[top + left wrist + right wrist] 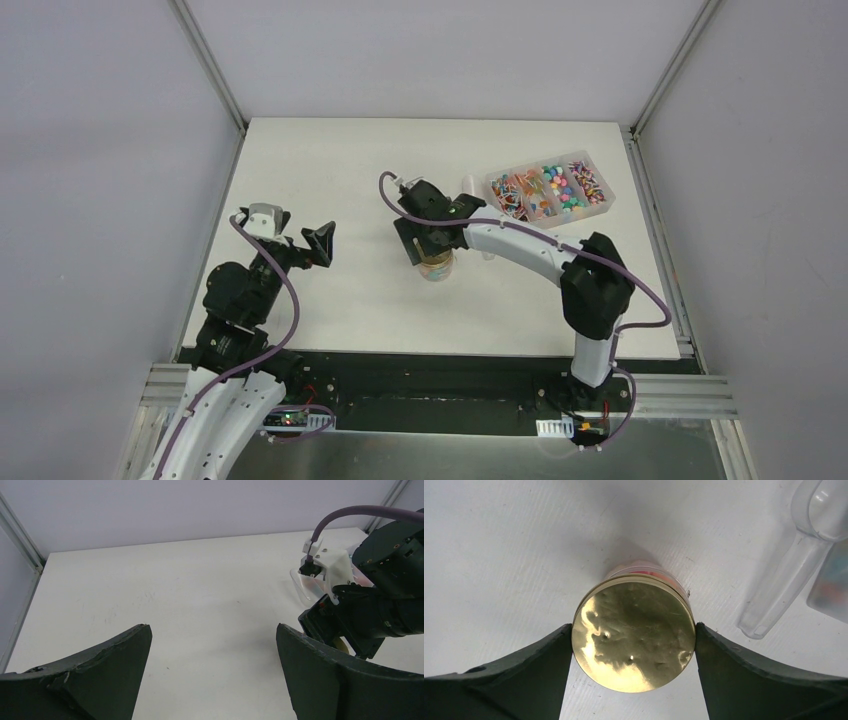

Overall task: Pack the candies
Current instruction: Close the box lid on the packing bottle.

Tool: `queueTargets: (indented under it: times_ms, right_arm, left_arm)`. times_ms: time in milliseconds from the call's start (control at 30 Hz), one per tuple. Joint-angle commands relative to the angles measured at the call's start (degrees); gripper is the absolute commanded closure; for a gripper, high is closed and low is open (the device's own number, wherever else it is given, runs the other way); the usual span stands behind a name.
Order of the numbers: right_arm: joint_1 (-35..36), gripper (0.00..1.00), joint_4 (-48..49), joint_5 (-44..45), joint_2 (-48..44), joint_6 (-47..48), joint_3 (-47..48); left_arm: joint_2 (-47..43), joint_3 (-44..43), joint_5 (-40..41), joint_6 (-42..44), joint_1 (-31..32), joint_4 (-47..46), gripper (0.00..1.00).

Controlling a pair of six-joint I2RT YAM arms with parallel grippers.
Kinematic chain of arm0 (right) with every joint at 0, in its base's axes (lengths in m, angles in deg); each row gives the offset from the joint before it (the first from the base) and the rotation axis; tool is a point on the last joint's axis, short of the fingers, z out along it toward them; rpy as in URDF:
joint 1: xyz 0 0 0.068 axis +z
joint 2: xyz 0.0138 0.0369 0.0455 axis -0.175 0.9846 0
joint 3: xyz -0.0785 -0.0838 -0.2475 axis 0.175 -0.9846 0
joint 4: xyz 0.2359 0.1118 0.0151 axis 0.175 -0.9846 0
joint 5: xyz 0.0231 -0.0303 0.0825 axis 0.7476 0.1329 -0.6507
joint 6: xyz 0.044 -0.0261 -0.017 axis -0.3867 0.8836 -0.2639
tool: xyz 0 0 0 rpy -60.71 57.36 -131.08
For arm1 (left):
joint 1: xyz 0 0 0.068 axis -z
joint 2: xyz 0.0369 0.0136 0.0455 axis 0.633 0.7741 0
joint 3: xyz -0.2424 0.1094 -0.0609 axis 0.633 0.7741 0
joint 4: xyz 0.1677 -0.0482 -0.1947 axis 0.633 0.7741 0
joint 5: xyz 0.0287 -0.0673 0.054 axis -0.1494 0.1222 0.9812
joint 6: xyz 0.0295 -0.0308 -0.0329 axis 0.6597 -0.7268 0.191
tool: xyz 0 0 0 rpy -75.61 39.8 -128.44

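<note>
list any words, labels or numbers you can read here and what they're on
No readable text in any view.
The gold lid is blank.
The clear scoop and the divided box show no label.
Any marking on the circuit board by the left arm's base is too small to read.
</note>
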Motion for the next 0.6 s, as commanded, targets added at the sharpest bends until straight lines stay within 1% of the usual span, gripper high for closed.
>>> queueTargets:
  times_ms: [0,200,400,567]
  right_arm:
    - [0.31,0.16,-2.64,3.68,1.28,1.12,3.58]
    - [0.36,0.16,-4.15,5.16,2.89,1.07,5.31]
    - [0.32,0.13,-3.11,2.36,4.31,1.27,5.63]
    - [0.36,0.12,-3.44,2.86,5.33,0.92,5.66]
  left_arm:
    - [0.75,-0.89,-0.45,0.83,-0.26,-1.13,0.01]
    - [1.14,-0.90,-0.70,0.82,-0.26,-1.21,0.01]
    - [1.79,-1.08,-1.05,0.83,-0.26,-1.09,0.01]
    - [1.24,-0.82,-0.56,0.74,-0.26,-1.02,0.01]
